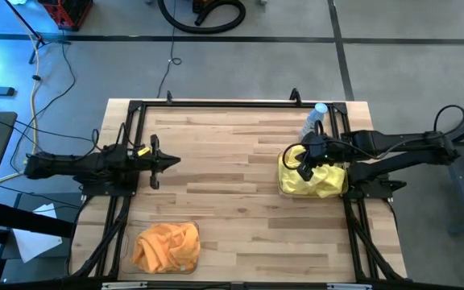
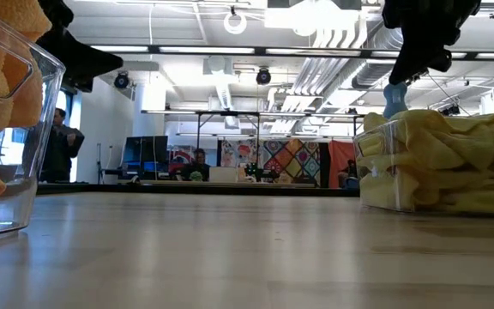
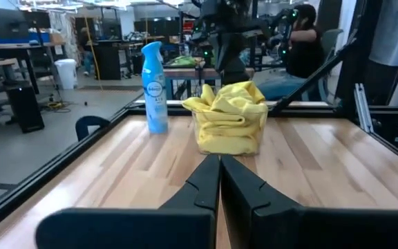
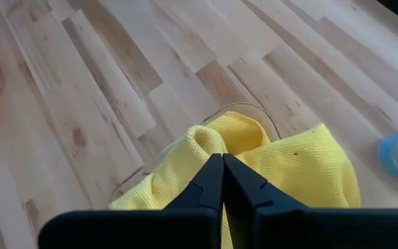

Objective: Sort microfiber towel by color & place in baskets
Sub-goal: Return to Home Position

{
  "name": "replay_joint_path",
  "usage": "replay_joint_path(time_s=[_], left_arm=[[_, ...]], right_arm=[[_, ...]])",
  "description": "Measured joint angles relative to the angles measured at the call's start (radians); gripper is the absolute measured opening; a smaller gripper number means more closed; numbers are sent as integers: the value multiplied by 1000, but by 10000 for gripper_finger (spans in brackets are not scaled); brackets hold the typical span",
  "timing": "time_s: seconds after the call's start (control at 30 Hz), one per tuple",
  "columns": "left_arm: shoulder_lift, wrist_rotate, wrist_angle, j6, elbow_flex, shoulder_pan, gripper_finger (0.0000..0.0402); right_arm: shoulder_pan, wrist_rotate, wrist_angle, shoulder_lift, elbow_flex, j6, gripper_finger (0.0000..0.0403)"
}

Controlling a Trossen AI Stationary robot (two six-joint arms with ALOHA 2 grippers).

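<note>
Bin (image 2: pixel 369 176) of yellow towels (image 2: pixel 461 142) beneath closed right claw (image 1: pixel 304 172); left claw (image 1: pixel 172 161) closed, empty, over table (image 1: pixel 232 197)

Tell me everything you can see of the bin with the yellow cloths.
The bin is clear plastic, rectangular with rounded corners, standing upright on the wooden table near its right edge. Yellow cloths fill it in a crumpled heap rising above its rim. A spray bottle stands just beside it. The right gripper hangs shut above the heap.

Left arm (image 1: pixel 71 164), right arm (image 1: pixel 401 149): matte black, cabled; tapered black fingers (image 3: pixel 202 187).
</note>
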Motion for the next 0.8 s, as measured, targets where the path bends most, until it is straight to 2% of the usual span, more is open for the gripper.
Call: replay_joint_path(time_s=[0.33, 0.47, 0.6, 0.8], left_arm=[[-196, 31, -153, 19, 0, 0, 0], [-193, 44, -163, 7, -2, 0, 0], [-194, 71, -91, -31, -78, 0, 0], [-183, 88, -91, -3, -77, 0, 0]], right_arm=[[0, 0, 7, 0, 0, 45, 0], [0, 7, 9, 0, 0, 47, 0], [0, 11, 14, 0, 0, 45, 0], [0, 11, 14, 0, 0, 45, 0]])
